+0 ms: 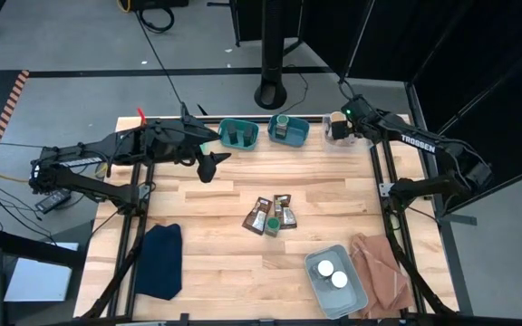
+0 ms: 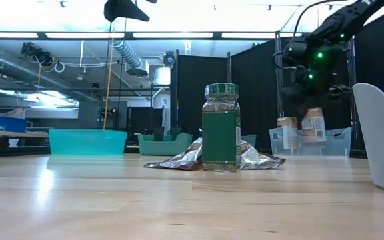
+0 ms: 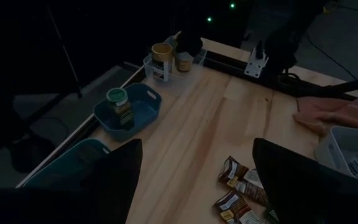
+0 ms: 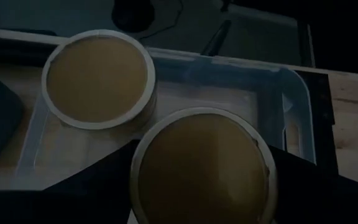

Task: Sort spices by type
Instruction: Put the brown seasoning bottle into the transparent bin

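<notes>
The right gripper (image 4: 201, 186) is shown over the clear bin (image 4: 291, 106) at the table's far right corner, its jaws set either side of a tan-topped jar (image 4: 201, 168); whether the pads are pressing the jar or have just parted from it cannot be told. A second tan-topped jar (image 4: 98, 78) is seen beside it in the same bin, the two lids nearly touching. The step in hand is judged to be the setting-down of this jar. It is best done by lowering until the base is borne by the bin floor, spreading the jaws fully, and then lifting straight up, so that neither the neighbouring jar nor the bin wall is knocked.

The left gripper (image 1: 210, 163) is held with jaws apart and empty above the far left of the table (apparently waiting).

Containers are read from above as follows. Dark jars are held in the left teal bin (image 1: 252, 140), though their number is not clear. One green-lidded jar (image 1: 283, 120) is held in the right teal bin (image 1: 302, 136). Two white-lidded jars (image 1: 332, 274) are held in the pale bin (image 1: 356, 303) at the near edge.

Left unsorted at mid-table are the brown packets (image 1: 270, 214) and one more green-lidded jar (image 2: 221, 127), which stands upright just beside them.
</notes>
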### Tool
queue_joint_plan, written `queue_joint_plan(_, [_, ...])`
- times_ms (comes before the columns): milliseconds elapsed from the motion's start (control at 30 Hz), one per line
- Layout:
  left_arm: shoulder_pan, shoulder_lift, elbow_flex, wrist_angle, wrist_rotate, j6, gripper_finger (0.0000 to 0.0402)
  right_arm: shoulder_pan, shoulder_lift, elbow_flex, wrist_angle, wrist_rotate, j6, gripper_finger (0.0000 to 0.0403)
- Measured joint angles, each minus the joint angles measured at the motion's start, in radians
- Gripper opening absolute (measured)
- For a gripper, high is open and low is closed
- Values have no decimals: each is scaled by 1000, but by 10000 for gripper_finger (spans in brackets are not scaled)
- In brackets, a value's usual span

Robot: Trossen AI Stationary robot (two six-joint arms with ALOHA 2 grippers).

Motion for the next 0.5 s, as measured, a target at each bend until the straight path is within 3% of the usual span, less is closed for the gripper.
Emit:
queue_joint_plan(200, [0,0,0,0,0,0,310,-5,-1,2,9,2,-18,284])
queue_joint_plan(500, [0,0,0,0,-1,0,310,-5,-2,2,2,6,-30,332])
